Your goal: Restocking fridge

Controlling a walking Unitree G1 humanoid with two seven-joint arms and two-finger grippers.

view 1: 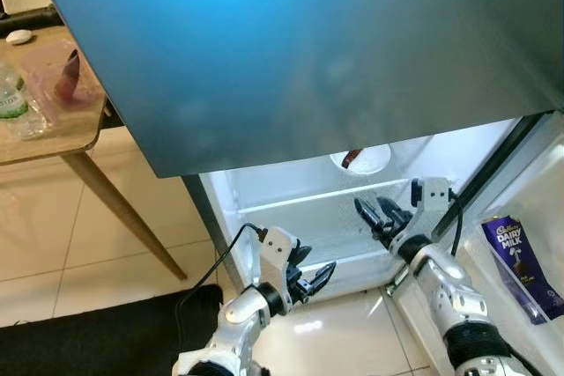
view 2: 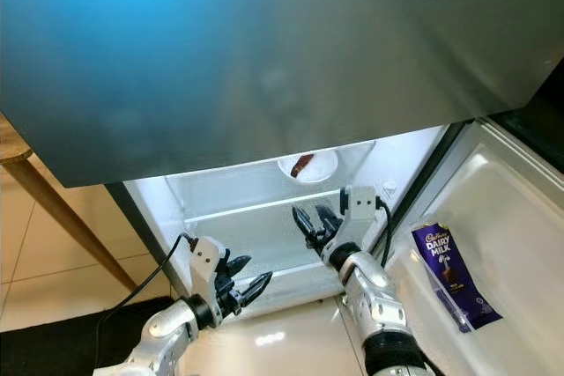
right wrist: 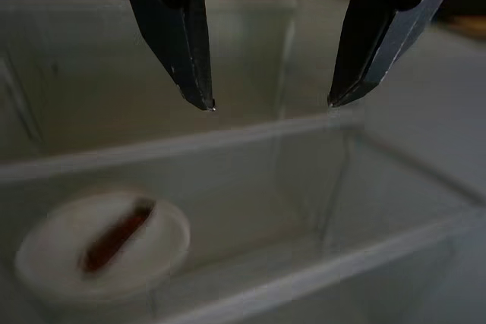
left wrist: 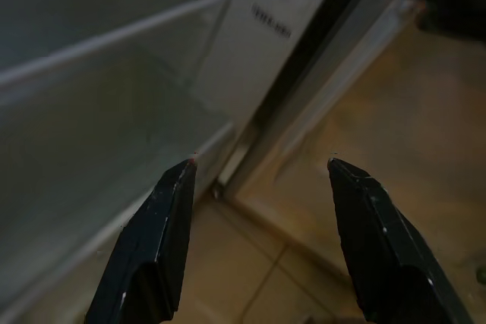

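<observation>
The fridge (view 1: pixel 291 209) stands open below me, its grey upper door (view 1: pixel 291 50) taking up most of the view. A white bowl (view 1: pixel 359 158) with something dark red in it sits on the upper glass shelf; the right wrist view has the same bowl (right wrist: pixel 102 244). My right gripper (view 1: pixel 374 215) is open and empty, reaching into the fridge just below that shelf. My left gripper (view 1: pixel 314 277) is open and empty near the bottom front of the fridge, above the floor. A purple Dairy Milk carton (view 1: pixel 522 268) lies in the open door's shelf at right.
A wooden table (view 1: pixel 53 125) stands at left with a water bottle (view 1: pixel 12 103), a clear bag and a small white object on it. Beige floor tiles and a dark mat (view 1: pixel 97 328) lie in front. The open fridge door (view 2: pixel 493 244) bounds the right side.
</observation>
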